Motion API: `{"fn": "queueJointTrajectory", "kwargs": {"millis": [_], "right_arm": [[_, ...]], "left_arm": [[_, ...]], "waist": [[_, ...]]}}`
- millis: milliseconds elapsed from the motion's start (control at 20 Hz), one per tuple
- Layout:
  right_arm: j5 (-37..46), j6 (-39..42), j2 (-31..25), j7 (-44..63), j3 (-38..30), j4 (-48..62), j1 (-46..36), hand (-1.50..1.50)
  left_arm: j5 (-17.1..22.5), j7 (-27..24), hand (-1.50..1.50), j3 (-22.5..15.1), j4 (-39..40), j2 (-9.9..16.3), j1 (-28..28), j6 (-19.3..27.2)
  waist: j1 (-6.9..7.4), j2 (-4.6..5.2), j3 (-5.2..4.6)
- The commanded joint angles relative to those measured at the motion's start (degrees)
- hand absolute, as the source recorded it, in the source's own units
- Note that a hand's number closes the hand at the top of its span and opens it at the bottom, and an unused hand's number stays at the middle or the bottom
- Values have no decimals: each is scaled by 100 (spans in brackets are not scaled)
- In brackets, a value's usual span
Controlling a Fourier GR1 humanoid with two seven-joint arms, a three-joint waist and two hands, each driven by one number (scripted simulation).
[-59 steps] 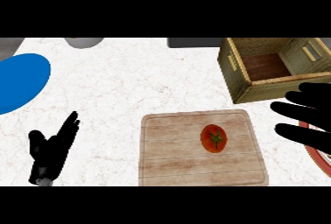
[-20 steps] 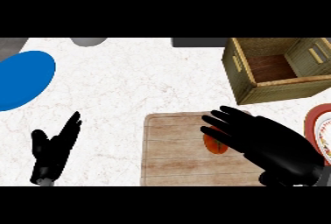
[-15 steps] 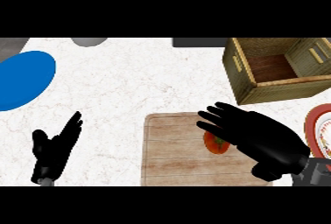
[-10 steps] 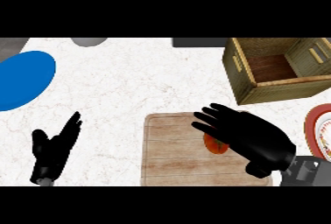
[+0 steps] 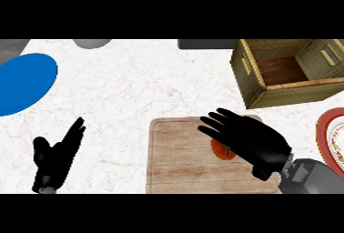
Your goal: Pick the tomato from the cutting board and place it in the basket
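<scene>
We see the right hand (image 5: 250, 142) at lower right of the frame, palm down over the cutting board (image 5: 181, 159), fingers spread and pointing toward upper left. They are extended, not curled, and pinch nothing. The tomato (image 5: 222, 150) lies on the board right of its centre, partly hidden under the palm; only its left side shows. We cannot tell whether the palm touches it or hovers above.

The left hand (image 5: 55, 157) rests open at lower left on the white counter (image 5: 141, 86), fingers straight and close together, well apart from the board.

The basket (image 5: 285, 73) stands at upper right, open side up, its near wall just beyond the board's upper right corner. A blue plate (image 5: 23, 82) sits at the left edge and a red-rimmed plate (image 5: 332, 139) at the right edge.

Judged step: closing on the tomato; grasp not yet made.

Risks as we judge them:
- The tomato is round and could roll across the board if fingers close off-centre.
- The thumb is only partly in view, so a one-sided squeeze could push the tomato out.
- The basket's near wall is tall; a low carry could clip its rim.
- The red-rimmed plate lies near the forearm's path.
</scene>
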Motion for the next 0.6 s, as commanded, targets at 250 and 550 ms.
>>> {"fn": "queueJointTrajectory", "kwargs": {"millis": [250,550], "right_arm": [[546,-671,478,-213,285,719,180,-150],[678,-930,503,-528,133,1165,125,-150]], "left_arm": [[-62,331,0,32,599,-59,59,-97],[-205,452,0,-58,334,-171,221,15]], "waist": [[-13,74,-86],[13,71,-84]]}}
